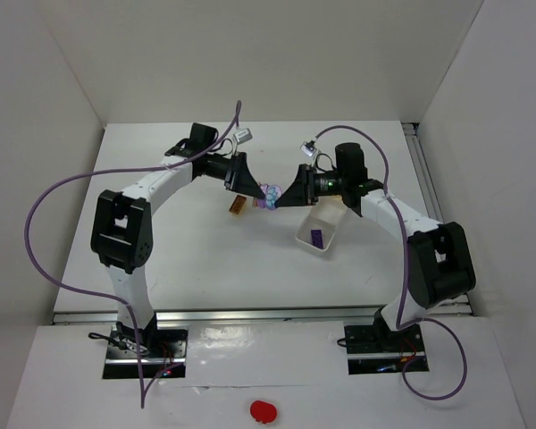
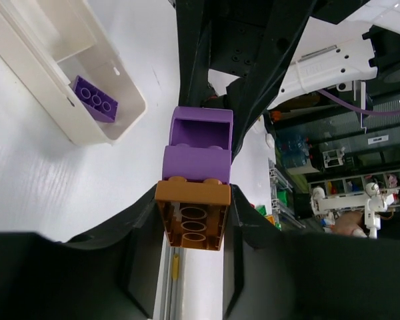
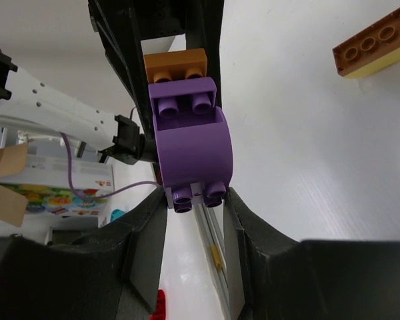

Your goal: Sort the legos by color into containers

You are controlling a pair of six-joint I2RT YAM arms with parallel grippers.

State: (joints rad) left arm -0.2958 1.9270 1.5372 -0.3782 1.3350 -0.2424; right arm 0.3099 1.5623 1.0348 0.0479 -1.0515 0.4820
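Big white table (image 1: 205, 268) first. One white tray (image 1: 338, 217) sits right of the middle in the top pic. I see just 1 tray.

My 2 arms meet near the middle of that pic, w/ a stuck-together stack of 3 bricks between them. My left gripper (image 2: 192, 200) pinches the orange brick (image 2: 190, 227), low middle of the left wrist pic. My right gripper (image 3: 195, 200) pinches the round purple brick (image 3: 190, 150), middle of the right wrist pic. The 2 bricks are snapped together w/ another purple brick between them. I think the job now is to pull them apart.

Done: 1 small purple brick (image 1: 317, 238) lies in the tray.

Left to do: split this stack, then purple goes in the tray & orange goes somewhere else. Also an orange-on-yellow pair (image 3: 372, 43), upper right of the right wrist pic, lies on the table, not sorted yet.
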